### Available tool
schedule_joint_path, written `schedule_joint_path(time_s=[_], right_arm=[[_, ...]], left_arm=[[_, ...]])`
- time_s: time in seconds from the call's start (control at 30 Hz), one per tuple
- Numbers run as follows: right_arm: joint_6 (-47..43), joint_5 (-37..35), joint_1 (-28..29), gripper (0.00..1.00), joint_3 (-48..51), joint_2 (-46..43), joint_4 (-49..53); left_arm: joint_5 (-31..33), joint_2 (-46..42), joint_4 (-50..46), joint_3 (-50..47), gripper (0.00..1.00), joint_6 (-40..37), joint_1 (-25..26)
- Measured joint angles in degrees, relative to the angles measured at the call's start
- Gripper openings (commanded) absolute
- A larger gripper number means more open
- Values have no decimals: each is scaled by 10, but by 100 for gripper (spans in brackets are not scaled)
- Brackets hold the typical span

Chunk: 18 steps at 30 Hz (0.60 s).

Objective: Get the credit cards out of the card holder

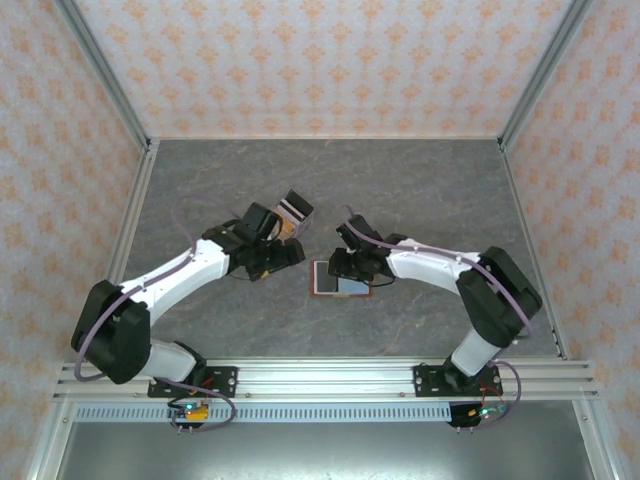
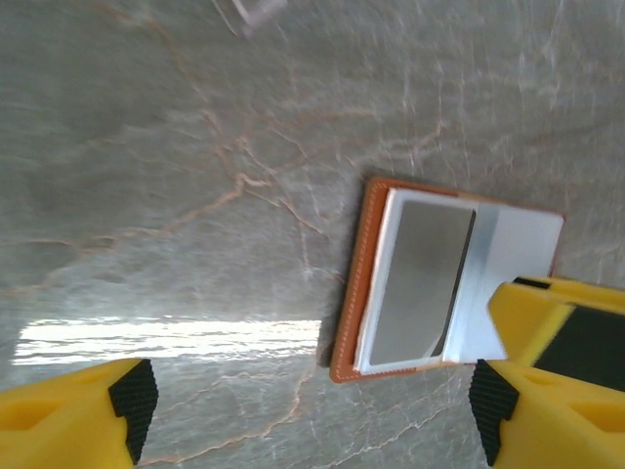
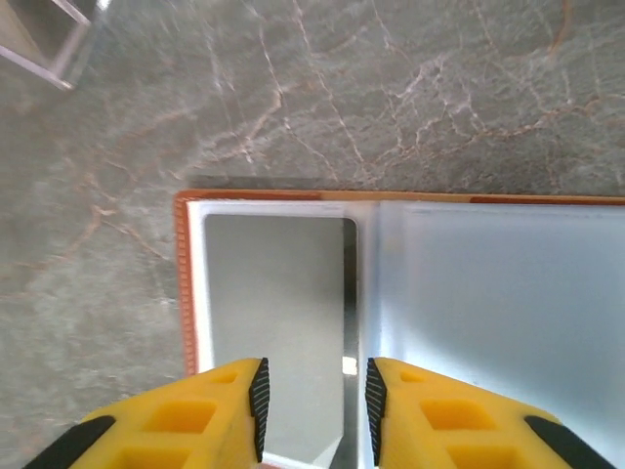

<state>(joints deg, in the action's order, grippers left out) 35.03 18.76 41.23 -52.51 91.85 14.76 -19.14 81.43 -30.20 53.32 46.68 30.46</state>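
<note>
Marble table, open card holder lengthwise left-right, left end effector spread, right end effector ajar

One card holder lies open on the one desk. One grey card can be counted in its pockets; whether more sit under it cannot be told. One small clear box with black-and-white stripes inside is on the desk too. There are two arms, the left arm and the right arm. They carry two tools, the left tool and the right tool. Each tool has two yellow fingers, four altogether.
</note>
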Motion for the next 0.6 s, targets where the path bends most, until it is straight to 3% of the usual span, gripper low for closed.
schedule_joint_path(time_s=[0.3, 0.6], right_arm=[[85, 27, -15, 26, 83, -33, -74], [127, 58, -15, 20, 97, -31, -118]], left_arm=[[-1, 101, 26, 49, 42, 16, 64], [-2, 175, 39, 85, 22, 19, 86]])
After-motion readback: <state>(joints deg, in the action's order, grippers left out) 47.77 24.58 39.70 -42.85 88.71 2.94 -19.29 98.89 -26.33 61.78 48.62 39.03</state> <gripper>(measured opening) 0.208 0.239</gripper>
